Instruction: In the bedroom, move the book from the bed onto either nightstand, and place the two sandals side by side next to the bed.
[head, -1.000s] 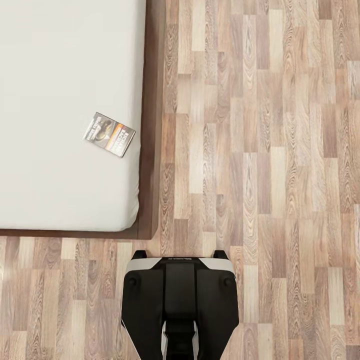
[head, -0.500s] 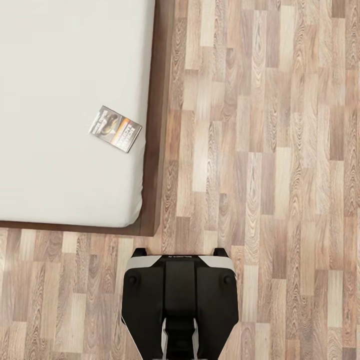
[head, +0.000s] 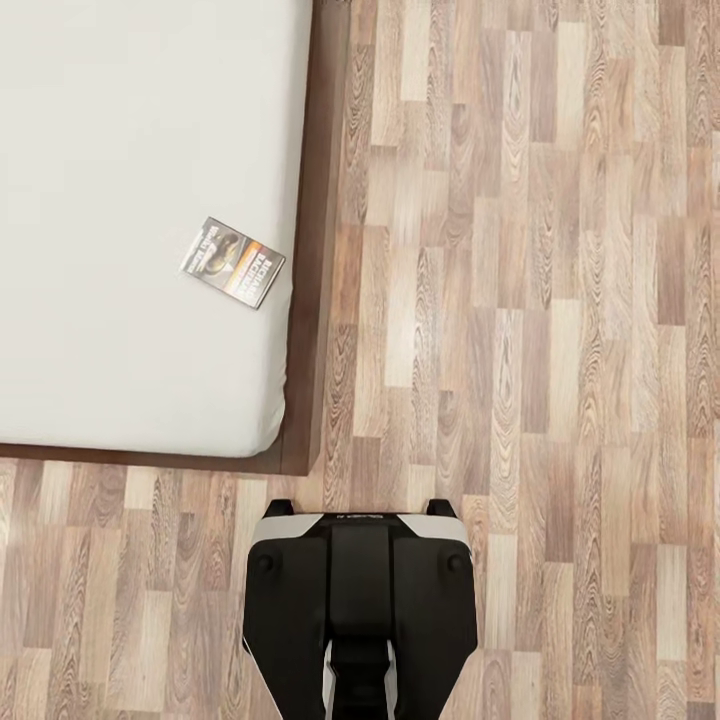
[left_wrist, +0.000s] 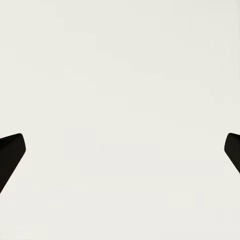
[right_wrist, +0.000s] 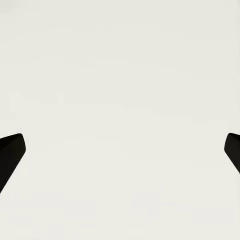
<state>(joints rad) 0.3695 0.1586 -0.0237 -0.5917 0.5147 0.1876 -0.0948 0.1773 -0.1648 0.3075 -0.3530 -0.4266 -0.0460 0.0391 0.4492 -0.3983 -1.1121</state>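
small thin paperback book (head: 232, 262) with orange band seen flat on plain white mattress of dark-framed bed (head: 310, 300), left-centre of frame near its right edge | left gripper (left_wrist: 120, 150) and right gripper (right_wrist: 120, 150) fingers spread wide, nothing held | black robot base (head: 360, 610) on wood-plank floor (head: 540, 330), bottom centre

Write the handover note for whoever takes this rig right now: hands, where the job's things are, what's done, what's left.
Left hand: open, holding nothing, facing a plain pale surface.
Right hand: open, holding nothing, same pale surface.
Book: lying flat on the bed, near the mattress edge beside the wood floor, ahead and left of the robot base.
Done: nothing yet.
Left: carry the book to a nightstand, then find both sandals and set them side by side by the bed.
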